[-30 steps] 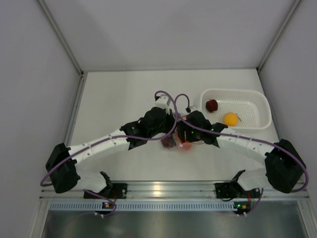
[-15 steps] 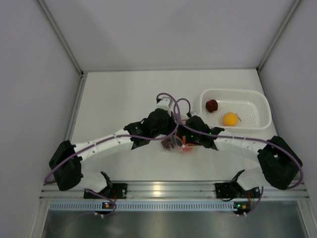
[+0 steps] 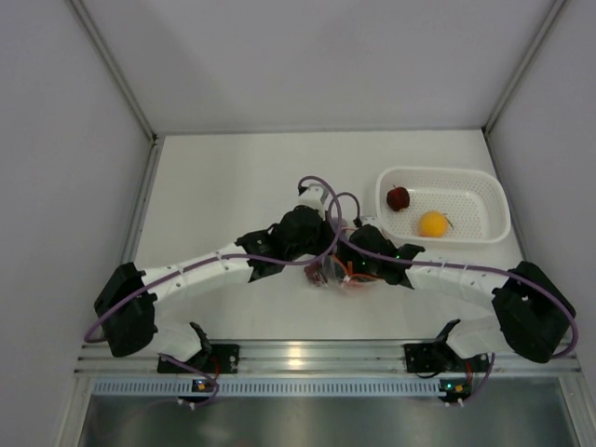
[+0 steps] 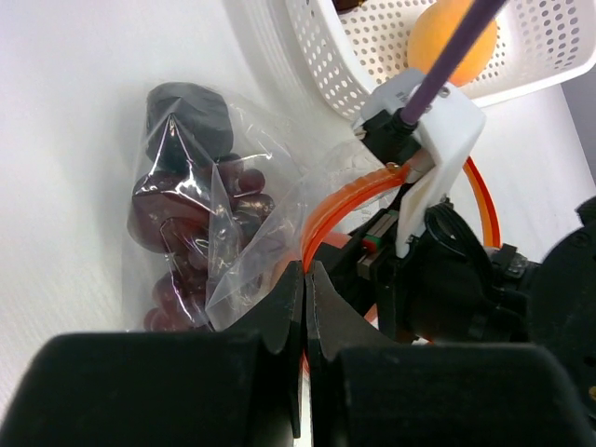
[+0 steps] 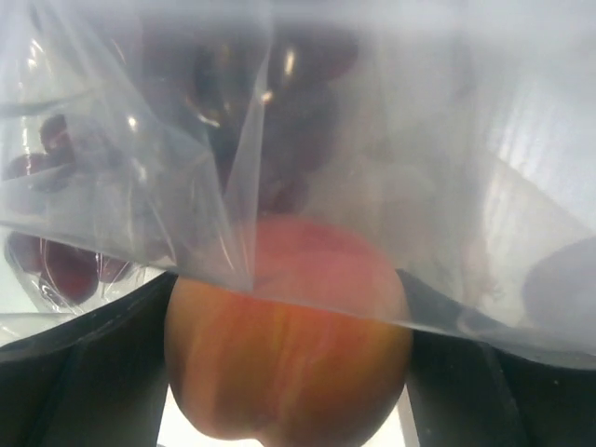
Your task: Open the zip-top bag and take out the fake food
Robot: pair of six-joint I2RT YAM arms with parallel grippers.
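The clear crinkly zip-top bag (image 4: 219, 233) lies between my two grippers at the table's middle (image 3: 328, 273). Its red-orange zip strip (image 4: 328, 216) curves open. My left gripper (image 4: 305, 275) is shut on the strip's edge. A dark purple-red grape bunch (image 4: 172, 228) and a blackish piece (image 4: 189, 114) sit inside the bag. My right gripper (image 5: 289, 363) reaches into the bag's mouth and is shut on the orange-red peach (image 5: 289, 368), half under the plastic (image 5: 372, 140). A dark red fruit (image 3: 399, 197) and an orange-yellow round fruit (image 3: 433, 223) lie in the basket.
The white perforated basket (image 3: 494, 209) stands at the right, just beyond the right arm; its wall also shows in the left wrist view (image 4: 326, 56). Purple cables loop above both wrists (image 3: 321, 191). Grey walls enclose the table on three sides.
Both grippers and the bag have shifted slightly toward the near edge. The fruits in the basket have not moved.
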